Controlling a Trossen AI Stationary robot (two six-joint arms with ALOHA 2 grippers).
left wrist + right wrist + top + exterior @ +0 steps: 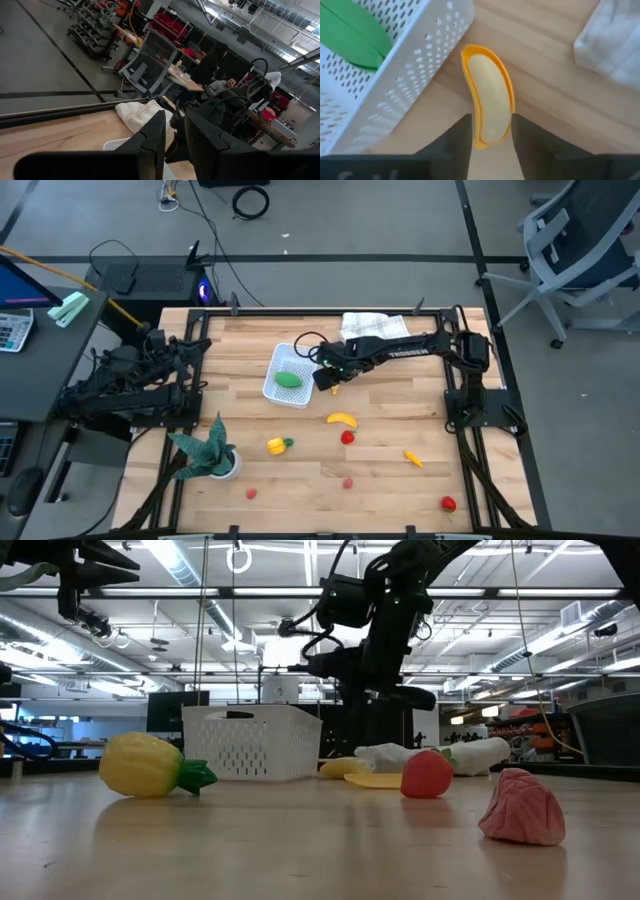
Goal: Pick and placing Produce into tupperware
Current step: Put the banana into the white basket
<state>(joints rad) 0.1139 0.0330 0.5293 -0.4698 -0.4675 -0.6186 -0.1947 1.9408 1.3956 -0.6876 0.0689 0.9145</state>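
Wooden counter (400, 410), its far half: the right claw (491, 131) is open above a half-peeled banana (489, 102), long axis pointing away from the fingers, just beside the tupperware (275, 380), which holds a green piece (289, 379). Left claw (172, 142) waits, slightly parted, at the left edge.

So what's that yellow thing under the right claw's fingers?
A banana half, beside the white basket holding a green piece; the right wrist view shows it.

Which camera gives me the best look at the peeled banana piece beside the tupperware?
Right wrist view: the peeled banana piece fills the frame beside the tupperware, under the right gripper jaws. High view shows an orange sliver; low view a partial glimpse; left wrist nothing.
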